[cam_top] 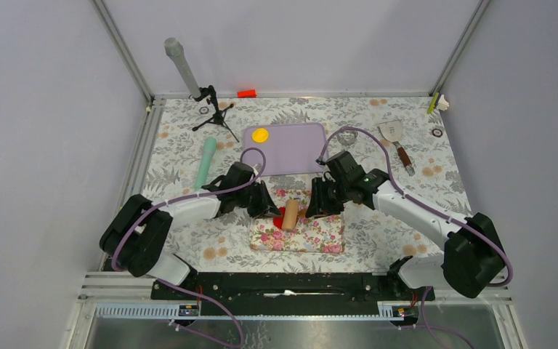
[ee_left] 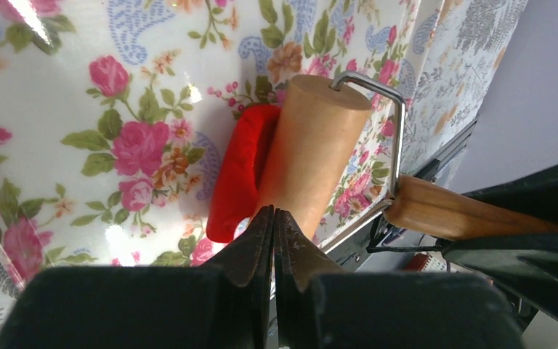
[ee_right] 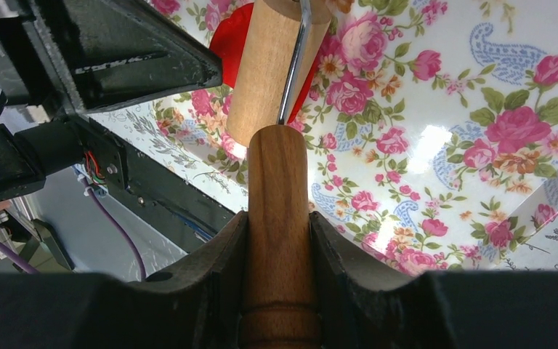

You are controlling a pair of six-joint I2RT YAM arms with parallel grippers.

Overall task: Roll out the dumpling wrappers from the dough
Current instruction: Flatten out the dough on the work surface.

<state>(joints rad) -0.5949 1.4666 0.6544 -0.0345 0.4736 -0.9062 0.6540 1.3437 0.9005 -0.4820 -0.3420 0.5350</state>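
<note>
Red dough (cam_top: 279,216) lies on the floral mat (cam_top: 320,236) under a wooden roller (cam_top: 290,214). In the left wrist view the dough (ee_left: 238,171) sticks out from beneath the roller barrel (ee_left: 318,142). My right gripper (cam_top: 318,202) is shut on the roller's wooden handle (ee_right: 276,189). The barrel (ee_right: 265,69) and the dough (ee_right: 231,40) lie just ahead of it. My left gripper (cam_top: 265,205) is shut and empty (ee_left: 274,213), its tips right beside the dough and the barrel's near end. A yellow wrapper disc (cam_top: 260,134) lies on the purple board (cam_top: 298,153). No red wrapper disc shows.
A teal tool (cam_top: 205,161) lies left of the board. A small black tripod (cam_top: 215,110) and a grey cylinder (cam_top: 182,65) stand at the back left. A red-orange block (cam_top: 246,93) sits at the back edge. A spatula (cam_top: 397,139) lies at the back right.
</note>
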